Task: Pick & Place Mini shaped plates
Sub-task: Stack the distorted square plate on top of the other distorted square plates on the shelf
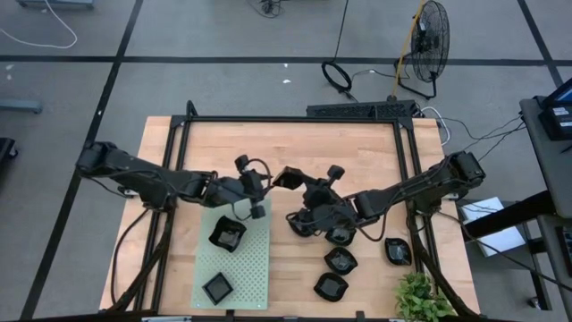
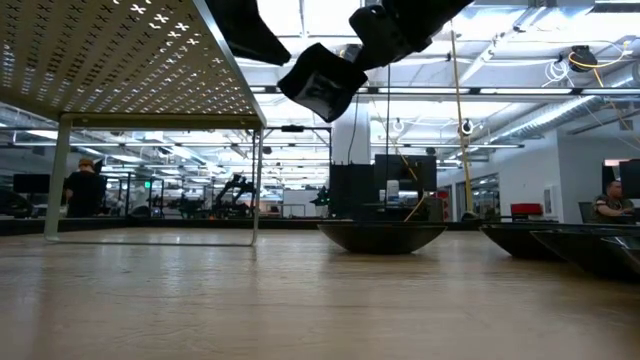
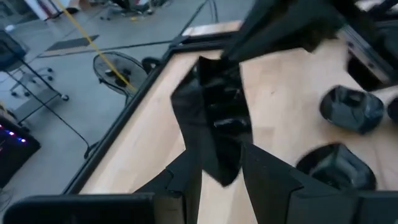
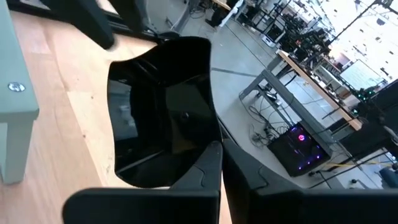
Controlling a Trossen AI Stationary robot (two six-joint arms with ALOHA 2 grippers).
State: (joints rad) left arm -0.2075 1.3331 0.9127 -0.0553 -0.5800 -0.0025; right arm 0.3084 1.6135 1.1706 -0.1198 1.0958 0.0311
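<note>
Black glossy square mini plate (image 1: 288, 178) airborne: right gripper (image 4: 219, 163) pinches rim, left gripper (image 3: 217, 177) fingers open near it. Mistimed release drops it toward your 12 o'clock.

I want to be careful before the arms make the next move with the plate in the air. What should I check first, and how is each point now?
1. Held plate hangs clear above the table: ok.
2. Right claw is shut on the held plate's rim: ok.
3. Left claw reaches around the held plate's other side: not yet.
4. Left claw has a firm hold: not yet.
5. Green mat has bare room beside its two plates: ok.
</note>
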